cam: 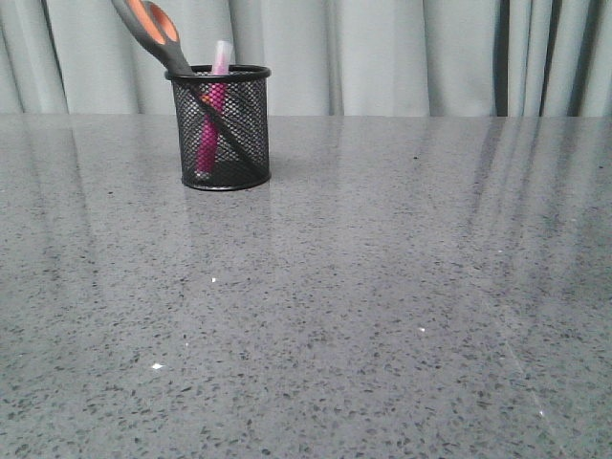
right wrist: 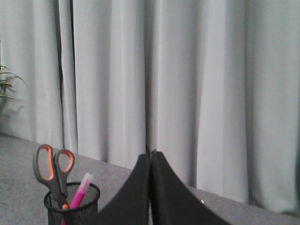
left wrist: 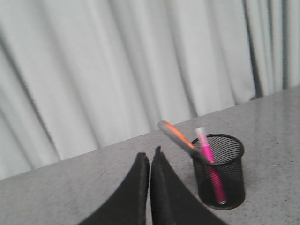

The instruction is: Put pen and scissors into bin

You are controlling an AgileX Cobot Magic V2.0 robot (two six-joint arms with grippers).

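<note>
Both tools, left (left wrist: 149, 161) and right (right wrist: 150, 159), clenched empty; one bin (cam: 222, 129) holds one pen (cam: 212, 120), one scissors (cam: 158, 33).

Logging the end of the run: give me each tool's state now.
Left tool: closed, holding nothing.
Right tool: closed, holding nothing.

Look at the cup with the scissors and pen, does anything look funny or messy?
Nothing stands out. The scissors lean in the bin, handles sticking out, and the pen stands inside beside them. The bin is upright on the table, nothing spilled.
</note>
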